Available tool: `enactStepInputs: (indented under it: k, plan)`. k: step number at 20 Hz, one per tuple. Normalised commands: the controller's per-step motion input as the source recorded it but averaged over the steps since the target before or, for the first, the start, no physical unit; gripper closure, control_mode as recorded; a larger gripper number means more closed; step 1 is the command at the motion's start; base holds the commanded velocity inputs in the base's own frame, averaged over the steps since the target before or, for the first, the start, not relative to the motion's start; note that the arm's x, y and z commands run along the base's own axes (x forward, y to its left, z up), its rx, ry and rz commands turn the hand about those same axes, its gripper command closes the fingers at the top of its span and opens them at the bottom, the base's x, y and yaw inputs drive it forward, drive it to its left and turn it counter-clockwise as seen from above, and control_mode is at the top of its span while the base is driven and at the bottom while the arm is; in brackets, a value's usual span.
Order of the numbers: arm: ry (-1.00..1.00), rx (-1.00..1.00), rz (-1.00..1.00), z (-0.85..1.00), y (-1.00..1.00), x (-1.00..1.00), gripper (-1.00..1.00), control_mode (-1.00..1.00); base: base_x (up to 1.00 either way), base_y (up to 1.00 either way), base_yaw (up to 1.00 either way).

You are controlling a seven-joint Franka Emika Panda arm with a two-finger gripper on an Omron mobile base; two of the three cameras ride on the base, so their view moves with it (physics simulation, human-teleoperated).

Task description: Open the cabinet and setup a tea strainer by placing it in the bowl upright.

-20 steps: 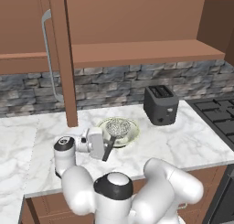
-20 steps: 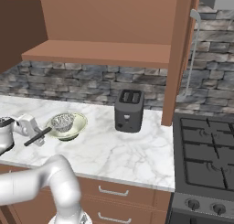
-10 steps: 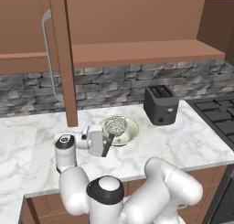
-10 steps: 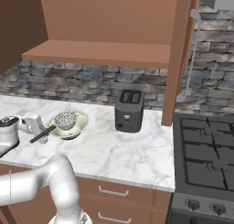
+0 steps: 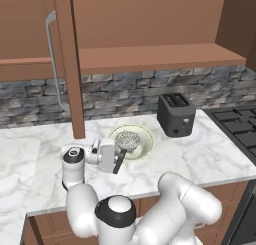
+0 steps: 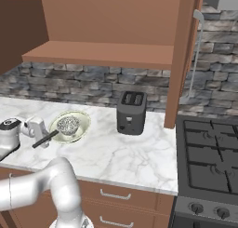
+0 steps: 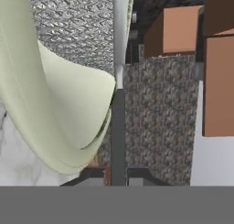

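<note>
The pale cream-green bowl point(image 5: 146, 138) point(image 6: 82, 122) stands on the marble counter below the open cabinet point(image 5: 64, 64) point(image 6: 184, 59). The tea strainer point(image 5: 128, 140) point(image 6: 68, 124) rests with its silver mesh basket inside the bowl. Its dark handle slants out over the rim toward me. My gripper point(image 5: 118, 160) point(image 6: 44, 137) is shut on that handle, just outside the bowl's near-left rim. In the hand view the handle point(image 7: 118, 127) runs up from between the fingertips point(image 7: 91, 175) to the mesh point(image 7: 77, 22) above the bowl's wall point(image 7: 68, 109).
A black toaster point(image 5: 176, 114) point(image 6: 131, 112) stands right of the bowl. The stove point(image 5: 240, 124) point(image 6: 209, 152) lies further right. The cabinet's open doors hang at both sides, and its shelf point(image 5: 150, 56) is above the counter. Drawers point(image 6: 114, 194) run below the counter edge.
The hand has crept slightly toward the bowl with the strainer still in its grip. The arm's lower links have shifted a little.
</note>
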Motion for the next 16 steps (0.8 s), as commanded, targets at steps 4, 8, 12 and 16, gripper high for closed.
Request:
enactStepInputs:
  k: [4,8,12,16]
  plan:
    - [-0.07,0.0,-0.03,0.01,0.0,-0.2,1.0,-1.0,0.0,0.0,0.0]
    - [-0.12,0.0,-0.03,0.34,0.0,-0.16,1.0,-1.0,0.0,0.0,0.0]
    - [-0.07,0.0,-0.03,0.31,0.0,-0.05,1.0,-1.0,0.0,0.0,0.0]
    - [0.01,0.0,-0.1,0.01,-0.05,0.02,1.0,-1.0,0.0,0.0,0.0]
